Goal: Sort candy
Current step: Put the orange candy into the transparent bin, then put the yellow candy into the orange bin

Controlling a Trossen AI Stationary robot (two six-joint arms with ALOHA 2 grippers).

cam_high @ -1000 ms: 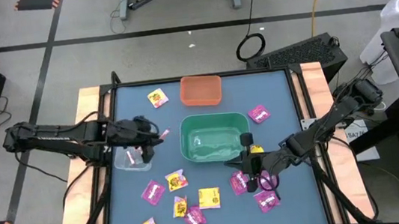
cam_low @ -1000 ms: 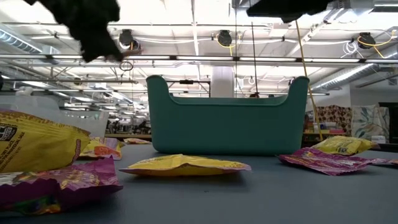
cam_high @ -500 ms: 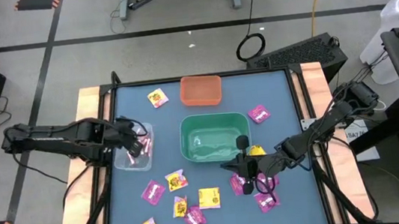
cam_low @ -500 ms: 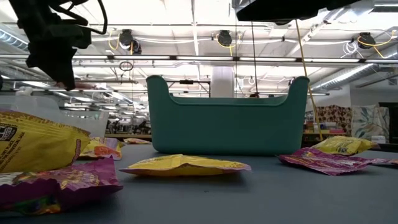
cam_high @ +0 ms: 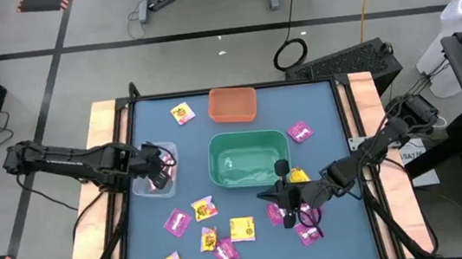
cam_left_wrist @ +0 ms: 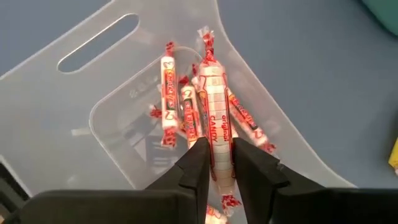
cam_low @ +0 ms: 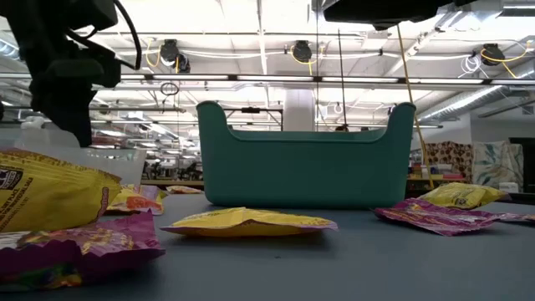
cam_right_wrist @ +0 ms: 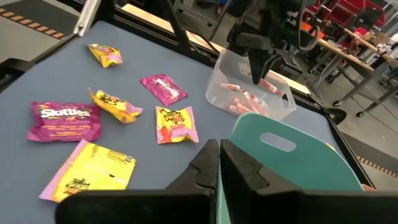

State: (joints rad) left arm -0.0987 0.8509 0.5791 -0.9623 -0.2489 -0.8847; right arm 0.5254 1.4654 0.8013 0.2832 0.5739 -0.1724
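My left gripper (cam_high: pixel 162 167) hangs over the clear bin (cam_high: pixel 143 187) near the table's left edge, shut on a pink-white candy stick (cam_left_wrist: pixel 214 124). Several more sticks (cam_left_wrist: pixel 177 106) lie on the bin's floor. My right gripper (cam_high: pixel 287 213) is shut and hovers high by the green bin's (cam_high: pixel 247 158) near right corner, beside a magenta packet (cam_high: pixel 275 213). Magenta and yellow packets (cam_high: pixel 203 208) lie flat on the table's near half. Two more packets (cam_high: pixel 299 130) (cam_high: pixel 182 112) lie farther back. My left gripper pinches the candy stick between its two fingers (cam_left_wrist: pixel 199 168), around the stick's middle (cam_left_wrist: pixel 219 146). The fingers come from above, pointing down into the clear bin. The stick runs on past the fingertips toward the sticks below; whether it touches them I cannot tell.
An orange bin (cam_high: pixel 232 103) stands at the table's far edge, behind the green bin. The green bin's wall (cam_right_wrist: pixel 292 155) rises just beyond my right gripper (cam_right_wrist: pixel 219 163). Bare blue table shows at the far right (cam_high: pixel 319 102). Wooden side rails (cam_high: pixel 104 161) edge the table.
My left gripper carried the stick from beside the clear bin's right edge toward the table's left and down, ending over the bin's inside. My right gripper shifted a little toward the table's left. The packets on the table stayed put.
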